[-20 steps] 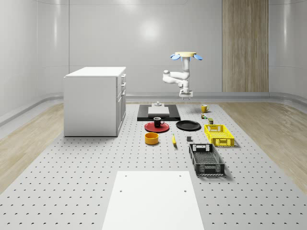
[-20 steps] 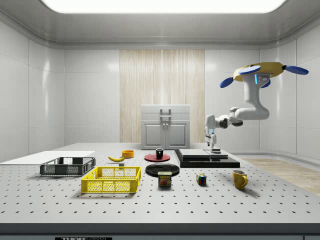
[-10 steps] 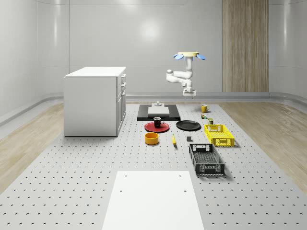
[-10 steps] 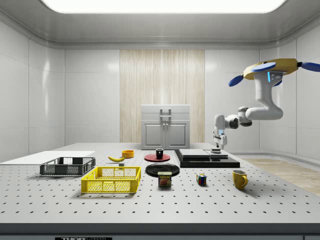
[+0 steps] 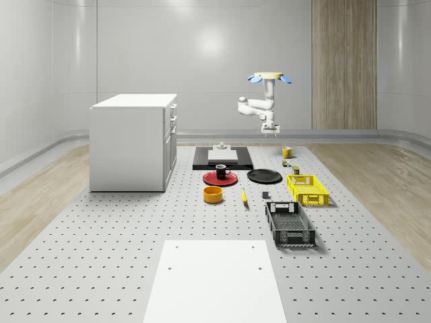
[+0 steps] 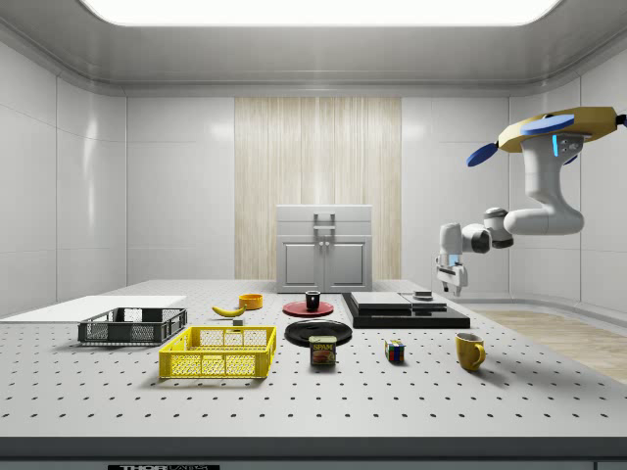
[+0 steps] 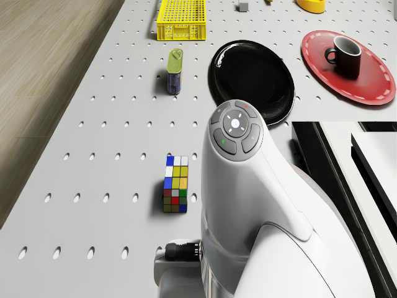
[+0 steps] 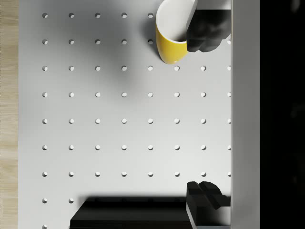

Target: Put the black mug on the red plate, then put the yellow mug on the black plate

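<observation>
Drone (image 6: 558, 127) hovers above far end of perforated table (image 5: 121, 235). Gripper (image 6: 451, 285) hangs in air, pointing down, jaws spread wide, nothing between them. Yellow mug (image 8: 172, 34), glossy, white inside, stands on table below jaws, beside one dark fingertip (image 8: 205, 31). Black mug (image 7: 344, 54) sits on round red plate (image 7: 372, 81), well apart. Glossy black plate (image 7: 251, 77) bare.

A: Colours? Black mug (image 7: 345, 54), white inside, on red plate (image 7: 372, 74); black plate (image 7: 251, 77) glossy.
B: Yellow mug (image 8: 172, 36), white interior. Rubik's cube (image 7: 175, 184) multicoloured. Crates: yellow crate (image 5: 307, 189), black crate (image 5: 289, 224).
</observation>
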